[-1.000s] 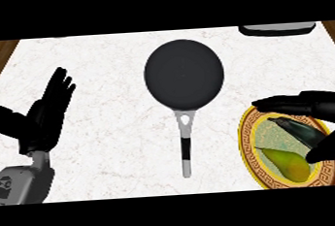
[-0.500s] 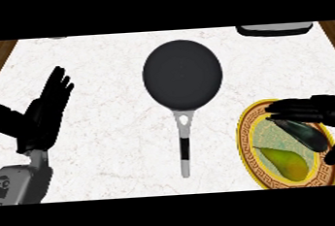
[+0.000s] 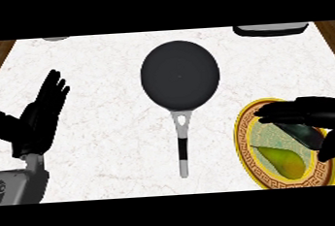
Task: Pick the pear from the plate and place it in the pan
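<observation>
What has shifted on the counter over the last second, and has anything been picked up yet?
The right robot hand has drawn in and sunk lower over the plate, its fingers now curling above the eggplant. The pear lies on the plate, not yet lifted. The pan is unmoved, and the left robot hand rests open at the left.

Pear (image 3: 282, 159) on plate (image 3: 245, 144), right of pan (image 3: 180, 75)

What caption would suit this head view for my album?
Right hand curls over the eggplant on its plate; the pan waits empty, left hand resting open.
</observation>
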You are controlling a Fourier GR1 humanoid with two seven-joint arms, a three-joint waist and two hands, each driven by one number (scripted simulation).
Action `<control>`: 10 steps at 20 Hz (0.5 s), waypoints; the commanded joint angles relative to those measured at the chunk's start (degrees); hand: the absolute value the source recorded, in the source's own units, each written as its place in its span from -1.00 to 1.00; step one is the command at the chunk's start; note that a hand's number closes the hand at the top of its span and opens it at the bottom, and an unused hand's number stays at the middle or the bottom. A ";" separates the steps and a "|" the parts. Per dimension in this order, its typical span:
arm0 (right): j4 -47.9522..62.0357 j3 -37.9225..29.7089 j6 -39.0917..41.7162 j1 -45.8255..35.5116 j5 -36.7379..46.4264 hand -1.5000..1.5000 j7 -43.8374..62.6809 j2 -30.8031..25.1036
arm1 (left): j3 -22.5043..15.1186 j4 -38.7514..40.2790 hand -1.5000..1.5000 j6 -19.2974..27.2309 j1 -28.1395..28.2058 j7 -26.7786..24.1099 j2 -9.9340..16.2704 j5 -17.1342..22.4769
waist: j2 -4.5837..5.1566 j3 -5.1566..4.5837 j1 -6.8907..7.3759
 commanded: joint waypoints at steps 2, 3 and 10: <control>6.50 2.94 2.81 -0.29 2.32 -1.00 -7.49 4.56 | -0.54 -2.30 0.00 0.87 1.23 1.27 -0.97 -0.88 | -0.04 0.03 -0.11; 5.48 2.56 5.90 -3.23 1.72 -1.00 -7.48 3.92 | 1.31 0.72 0.00 -1.53 0.90 -1.11 0.56 -0.31 | -0.02 -0.02 -0.27; 9.06 5.32 1.62 -2.21 5.29 -1.00 -9.02 6.69 | 2.72 1.90 0.00 -2.44 -0.21 -0.49 -0.24 0.24 | -0.12 -0.01 -0.67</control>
